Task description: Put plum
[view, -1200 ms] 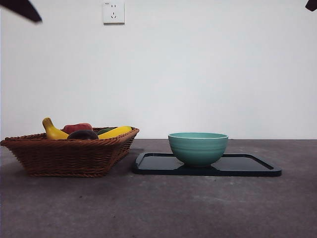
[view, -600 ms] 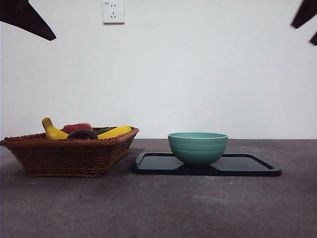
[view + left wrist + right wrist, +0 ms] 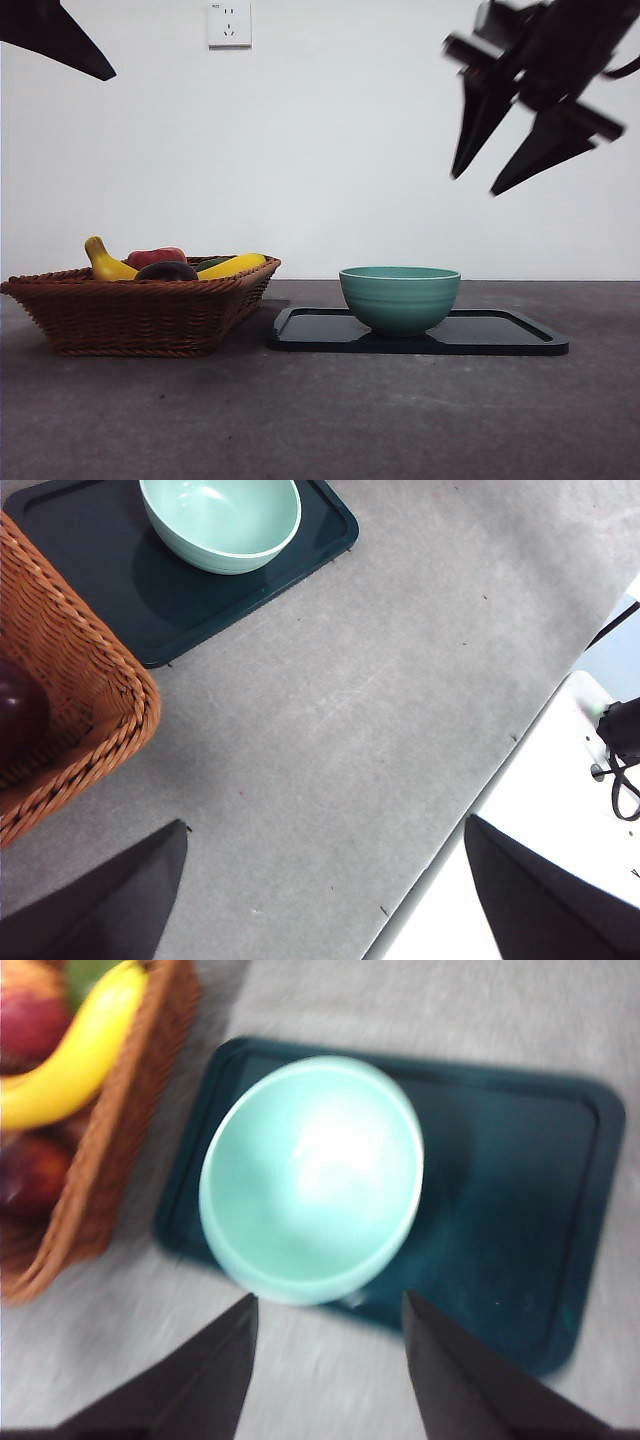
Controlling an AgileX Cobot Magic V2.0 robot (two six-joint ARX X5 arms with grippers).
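Observation:
The plum (image 3: 167, 271) is a small dark maroon fruit lying in the wicker basket (image 3: 140, 315) at the left, in front of a red apple (image 3: 156, 257). Its edge shows in the left wrist view (image 3: 14, 716), and it is blurred in the right wrist view (image 3: 30, 1176). My right gripper (image 3: 475, 184) hangs open and empty high above the right end of the black tray (image 3: 500, 335). In its own view (image 3: 329, 1300) it is over the green bowl (image 3: 310, 1175). My left gripper (image 3: 325, 823) is open and empty, high over bare table beside the basket (image 3: 80, 700).
Two yellow bananas (image 3: 105, 263) and a green fruit lie in the basket with the plum. The green bowl (image 3: 400, 298) stands empty on the tray's left half. The left arm shows only as a black tip (image 3: 55, 35) at the top left. The table's edge (image 3: 470, 810) is near.
The right arm has come down and inward from the top right corner and now hangs large above the tray. The left arm tip has barely moved. The fruit, bowl and tray are unchanged.

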